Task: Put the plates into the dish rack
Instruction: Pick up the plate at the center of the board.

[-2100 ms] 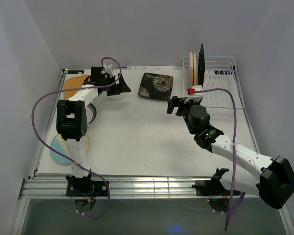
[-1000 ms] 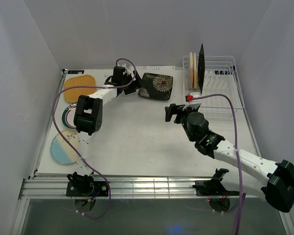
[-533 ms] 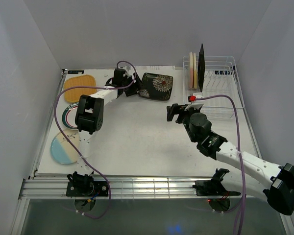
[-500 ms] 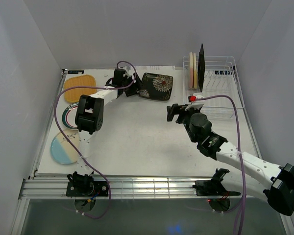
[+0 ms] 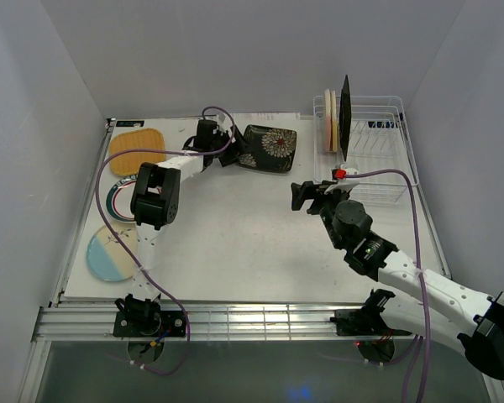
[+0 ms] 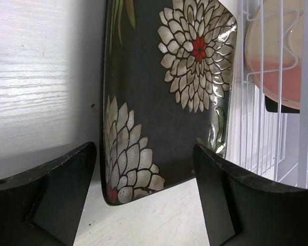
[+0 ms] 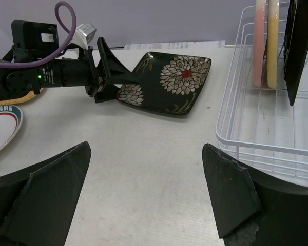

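Note:
The square black floral plate [image 5: 269,148] lies flat at the back middle of the table, also in the left wrist view [image 6: 164,97] and the right wrist view [image 7: 167,82]. My left gripper [image 5: 229,153] [image 6: 146,205] is open at the plate's left edge, and the edge reaches in between its fingers. My right gripper [image 5: 307,195] [image 7: 143,195] is open and empty over bare table, between the plate and the dish rack [image 5: 378,159] [image 7: 267,128]. A pink-cream plate [image 7: 259,41], a yellow-cream plate [image 7: 272,41] and a black plate [image 5: 345,105] stand upright in the rack.
An orange square plate [image 5: 137,149] lies at the back left. A green-rimmed plate [image 5: 116,201] lies partly under the left arm. A blue-cream plate [image 5: 109,252] lies at the near left. White walls close in the table on three sides.
My left gripper has moved right from beside the orange plate to the black floral plate's left edge. My right gripper has drifted slightly toward the near edge. The plates have not moved.

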`<state>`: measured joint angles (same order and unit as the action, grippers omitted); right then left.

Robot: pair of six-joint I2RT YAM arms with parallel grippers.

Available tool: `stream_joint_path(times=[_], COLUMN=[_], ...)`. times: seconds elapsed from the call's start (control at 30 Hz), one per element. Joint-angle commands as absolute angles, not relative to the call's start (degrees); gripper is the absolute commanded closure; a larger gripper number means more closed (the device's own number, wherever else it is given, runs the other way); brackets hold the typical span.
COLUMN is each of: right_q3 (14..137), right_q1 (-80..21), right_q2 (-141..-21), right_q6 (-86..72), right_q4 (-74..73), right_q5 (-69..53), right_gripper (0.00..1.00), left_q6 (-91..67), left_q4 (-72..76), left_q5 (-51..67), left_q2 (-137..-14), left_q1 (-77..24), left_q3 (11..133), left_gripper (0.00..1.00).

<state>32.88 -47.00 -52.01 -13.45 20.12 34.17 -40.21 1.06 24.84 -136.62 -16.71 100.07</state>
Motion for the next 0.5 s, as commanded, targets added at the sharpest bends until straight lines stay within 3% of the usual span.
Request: stream_joint_path(times=[0.0,0.47], right_q3=[32.08,31.82], right_q1=[-47.37,-47.46], right_q2=[-50.45,-49.83], right_q6=[-13.89,-14.15], right_q4=[24.08,24.26], right_q5=[35.07,34.10], right_gripper=[0.06,0.05], left_q6=[-42.27,-46.67], left_q4=[-1.32,2.99], left_q5=[25.75,27.25], left_q2=[-138.86,-140.01], left_q1=[-17.75,-17.75], left_q3=[98.26,94.13], left_gripper=[0.14,0.19])
